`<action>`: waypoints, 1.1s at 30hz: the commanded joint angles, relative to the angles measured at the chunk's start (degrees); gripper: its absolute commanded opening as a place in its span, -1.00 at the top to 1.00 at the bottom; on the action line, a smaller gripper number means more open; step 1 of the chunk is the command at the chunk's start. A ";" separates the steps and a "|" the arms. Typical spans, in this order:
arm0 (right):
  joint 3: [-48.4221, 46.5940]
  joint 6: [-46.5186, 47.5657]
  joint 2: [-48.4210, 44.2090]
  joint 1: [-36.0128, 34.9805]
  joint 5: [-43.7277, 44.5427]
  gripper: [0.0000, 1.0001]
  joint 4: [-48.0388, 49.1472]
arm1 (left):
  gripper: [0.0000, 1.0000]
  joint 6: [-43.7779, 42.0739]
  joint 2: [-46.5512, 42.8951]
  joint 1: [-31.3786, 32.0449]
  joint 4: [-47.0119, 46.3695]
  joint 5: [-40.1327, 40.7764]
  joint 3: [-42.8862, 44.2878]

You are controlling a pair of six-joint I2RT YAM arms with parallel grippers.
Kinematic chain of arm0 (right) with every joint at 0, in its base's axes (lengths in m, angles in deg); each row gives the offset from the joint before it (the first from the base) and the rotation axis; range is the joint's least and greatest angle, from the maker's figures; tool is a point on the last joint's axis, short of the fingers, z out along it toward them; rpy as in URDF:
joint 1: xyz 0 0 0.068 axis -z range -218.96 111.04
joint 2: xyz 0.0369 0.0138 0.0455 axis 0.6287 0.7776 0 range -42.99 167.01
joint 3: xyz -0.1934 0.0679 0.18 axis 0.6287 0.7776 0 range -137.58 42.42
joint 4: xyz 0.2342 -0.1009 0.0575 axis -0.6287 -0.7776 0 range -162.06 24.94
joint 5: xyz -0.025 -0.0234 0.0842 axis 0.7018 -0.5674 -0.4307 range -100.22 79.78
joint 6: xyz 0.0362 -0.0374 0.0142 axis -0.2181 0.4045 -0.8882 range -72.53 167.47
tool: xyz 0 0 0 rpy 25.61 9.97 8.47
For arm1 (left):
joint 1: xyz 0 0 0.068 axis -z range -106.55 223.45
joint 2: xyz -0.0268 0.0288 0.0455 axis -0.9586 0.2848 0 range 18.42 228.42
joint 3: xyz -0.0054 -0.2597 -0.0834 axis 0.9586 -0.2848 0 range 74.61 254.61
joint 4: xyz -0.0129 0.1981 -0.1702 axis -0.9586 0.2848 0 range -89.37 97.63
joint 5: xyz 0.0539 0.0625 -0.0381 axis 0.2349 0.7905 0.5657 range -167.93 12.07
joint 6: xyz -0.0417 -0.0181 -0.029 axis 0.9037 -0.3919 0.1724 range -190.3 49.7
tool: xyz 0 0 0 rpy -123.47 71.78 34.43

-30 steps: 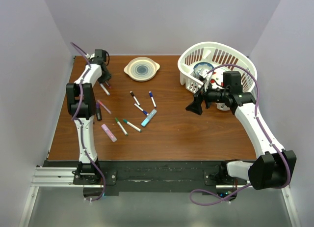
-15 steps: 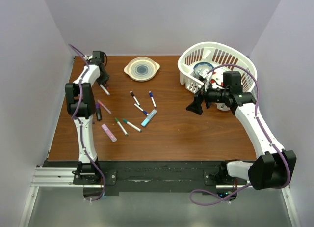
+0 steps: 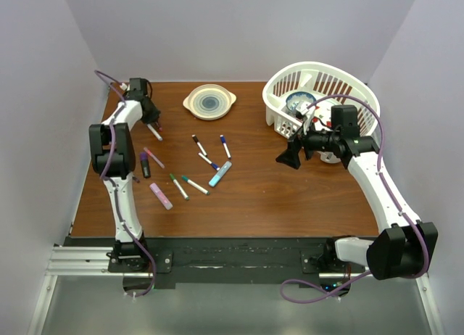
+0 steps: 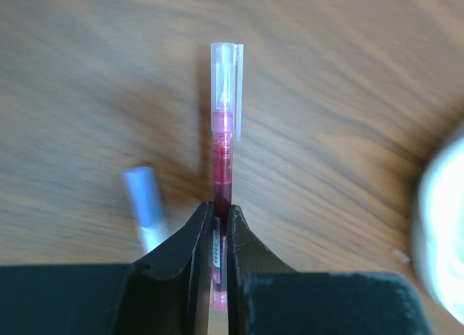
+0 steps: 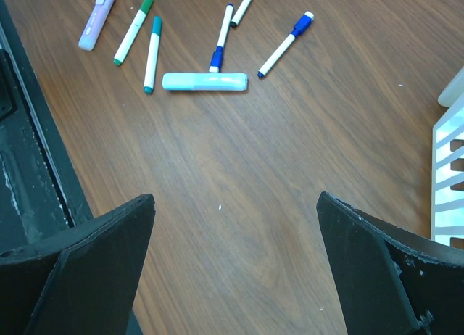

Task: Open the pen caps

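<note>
I'm seeing black fingers (image 4: 181, 255) against a brown wood-grained bench (image 4: 348, 96), a translucent red pen (image 4: 222, 168) wearing a clear cap (image 4: 224, 74), a light blue highlighter (image 5: 204, 81), a lilac marker (image 5: 98, 16), a white slatted basket (image 3: 335, 81) and a cream dish (image 3: 190, 101) showing blue-grey rings.

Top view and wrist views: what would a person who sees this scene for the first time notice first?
Probably the left gripper at the table's far left, pinching a red pen with its clear cap on. Next come the markers scattered mid-table, and the white basket at the far right, with the right gripper wide open near it.
</note>
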State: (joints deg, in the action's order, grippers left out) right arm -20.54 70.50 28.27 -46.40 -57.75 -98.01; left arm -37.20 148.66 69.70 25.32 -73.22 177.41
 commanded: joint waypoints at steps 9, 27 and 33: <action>1.34 1.06 -0.34 1.11 -8.10 -0.97 0.96 | 1.00 8.97 -33.36 -0.12 -49.25 -40.43 -41.47; 7.85 -30.91 6.07 -15.22 -8.03 -0.94 26.43 | 1.00 35.28 -54.73 28.69 -102.03 -28.90 -84.52; 4.86 -39.90 9.86 -26.65 -3.11 -0.97 29.08 | 1.00 34.57 -55.70 34.50 -100.88 -19.06 -85.93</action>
State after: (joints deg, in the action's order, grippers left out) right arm -13.05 38.17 37.50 -67.34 -65.14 -73.60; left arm -2.38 94.43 101.16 -71.22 -101.97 92.89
